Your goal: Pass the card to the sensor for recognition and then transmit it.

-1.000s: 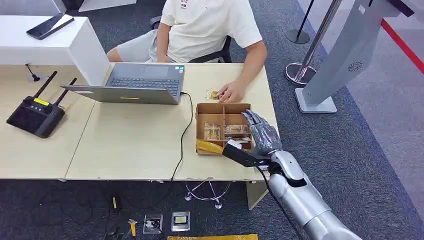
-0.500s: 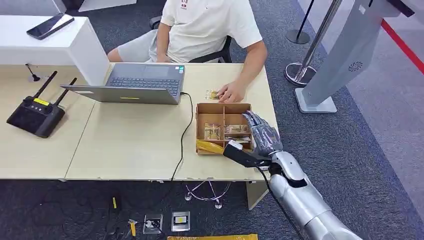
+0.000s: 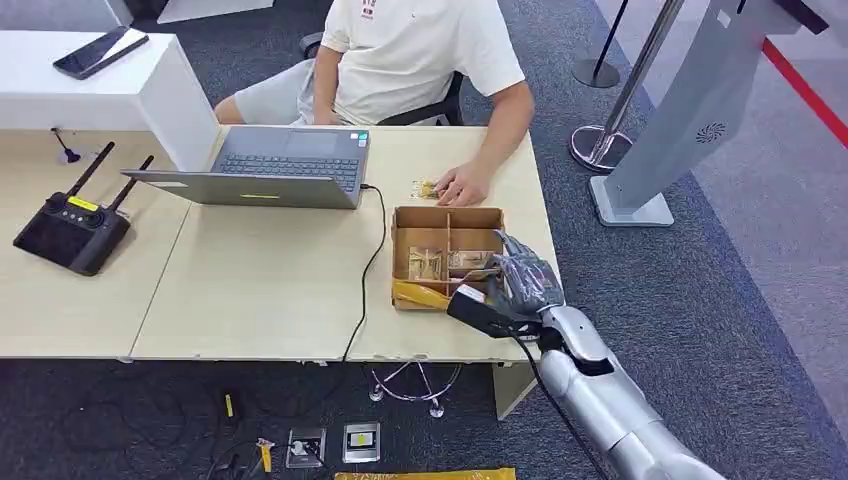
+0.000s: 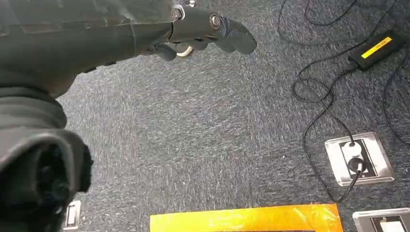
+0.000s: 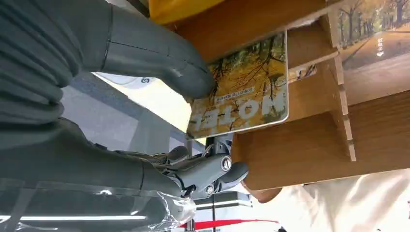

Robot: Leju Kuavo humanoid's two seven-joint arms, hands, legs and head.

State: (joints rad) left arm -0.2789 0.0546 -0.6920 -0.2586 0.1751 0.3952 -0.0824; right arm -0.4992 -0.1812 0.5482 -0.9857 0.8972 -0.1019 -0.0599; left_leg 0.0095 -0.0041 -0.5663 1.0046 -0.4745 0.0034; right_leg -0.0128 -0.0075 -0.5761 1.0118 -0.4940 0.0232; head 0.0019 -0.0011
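A compartmented cardboard box [image 3: 445, 212] sits on the desk's right end with several cards in it. My right hand [image 3: 523, 281] reaches into its right near compartment. In the right wrist view the thumb [image 5: 159, 60] presses on a yellow "HOTEL" card [image 5: 249, 89] with the fingers [image 5: 212, 174] under it, so the card is pinched at its edge, still among the box's dividers [image 5: 338, 63]. Another card [image 3: 425, 263] lies in the left compartment. My left hand [image 4: 198, 29] hangs over the carpet, holding nothing, fingers loosely extended.
A seated person rests a hand [image 3: 462, 185] on a card [image 3: 424, 188] just beyond the box. A laptop [image 3: 270, 165] with its cable [image 3: 372, 260] lies left of the box, an antenna controller [image 3: 70, 230] far left. A grey kiosk [image 3: 690, 110] stands right of the desk.
My right hand has drawn slightly toward the box's near edge and its fingers have curled in over the right compartment. The person and the other things have stayed put.
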